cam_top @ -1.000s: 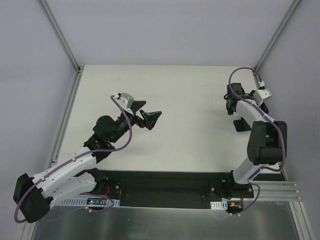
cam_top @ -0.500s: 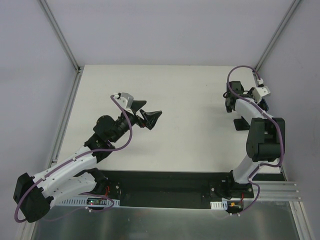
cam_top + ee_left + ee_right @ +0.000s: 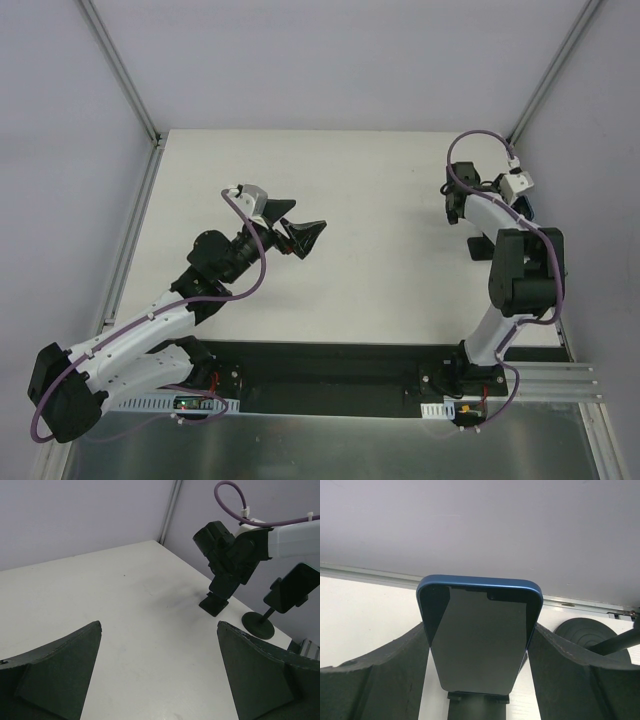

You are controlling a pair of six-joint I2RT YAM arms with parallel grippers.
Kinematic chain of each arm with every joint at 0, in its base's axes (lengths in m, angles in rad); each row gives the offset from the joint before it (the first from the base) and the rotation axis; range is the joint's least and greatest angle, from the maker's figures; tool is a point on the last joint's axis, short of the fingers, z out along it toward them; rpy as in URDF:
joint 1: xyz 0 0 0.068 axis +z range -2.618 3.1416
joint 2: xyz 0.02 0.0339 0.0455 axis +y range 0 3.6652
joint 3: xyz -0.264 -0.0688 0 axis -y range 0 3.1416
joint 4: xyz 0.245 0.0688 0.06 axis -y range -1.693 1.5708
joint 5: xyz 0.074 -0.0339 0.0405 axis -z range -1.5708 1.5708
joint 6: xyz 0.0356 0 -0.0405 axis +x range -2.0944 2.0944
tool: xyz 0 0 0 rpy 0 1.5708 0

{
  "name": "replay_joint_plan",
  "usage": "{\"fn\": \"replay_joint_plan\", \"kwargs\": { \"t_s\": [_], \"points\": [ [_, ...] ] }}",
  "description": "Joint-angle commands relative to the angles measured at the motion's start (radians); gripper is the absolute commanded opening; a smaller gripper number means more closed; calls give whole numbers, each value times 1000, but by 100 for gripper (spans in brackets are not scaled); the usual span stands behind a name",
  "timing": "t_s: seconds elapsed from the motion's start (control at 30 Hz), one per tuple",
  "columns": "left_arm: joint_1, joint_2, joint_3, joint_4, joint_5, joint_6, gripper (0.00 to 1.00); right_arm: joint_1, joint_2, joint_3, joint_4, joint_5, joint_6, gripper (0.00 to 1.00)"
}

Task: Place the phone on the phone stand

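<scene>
The phone [image 3: 480,635], with a dark glossy face and a blue rim, stands tilted between my right gripper's fingers [image 3: 385,680]. Its lower edge rests on the front lip of the black phone stand [image 3: 477,707]. My right gripper [image 3: 479,630] closes on the phone's two long edges. In the top view this gripper [image 3: 455,205] is at the far right of the table and hides part of the phone. The left wrist view shows the stand [image 3: 214,604] under it. My left gripper [image 3: 305,235] is open and empty above the table's middle left, and its own view [image 3: 159,625] shows bare table.
A second black holder with a round base [image 3: 257,625] and a tilted plate on a stem stands just right of the phone stand [image 3: 485,248]; its base shows in the right wrist view [image 3: 585,632]. The enclosure wall and its metal rail [image 3: 370,572] are close behind the phone.
My right arm's wrist and elbow have shifted slightly towards the far side of the table, with the gripper still at the stand. The left arm has not moved.
</scene>
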Motion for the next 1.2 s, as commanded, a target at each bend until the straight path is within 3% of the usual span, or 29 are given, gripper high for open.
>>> {"fn": "replay_joint_plan", "kwargs": {
  "t_s": [0.0,0.17,0.23,0.27,0.3,0.4,0.57,0.87,1.17],
  "points": [
    [-5,-12,17,70,26,-14,97,25,53,95,-150,107,123,6],
    [-4,-20,11,73,32,-9,97,37,122,233,-476,150,483,11],
    [-4,-26,10,72,33,-8,98,38,180,284,-698,155,618,12],
    [-4,-29,10,70,35,-8,97,39,200,348,-787,156,796,12],
    [-4,-31,8,70,35,-6,97,40,249,377,-973,159,876,13],
    [-4,-35,3,69,35,-6,97,55,342,494,-1239,201,1101,12],
    [-4,-31,-3,72,35,-11,97,72,300,482,-1243,201,1084,2],
    [-4,47,25,69,46,-51,97,150,198,451,-1242,213,926,1],
    [-4,122,80,-29,64,-69,95,181,110,371,-1240,178,926,1]
  ]
}}
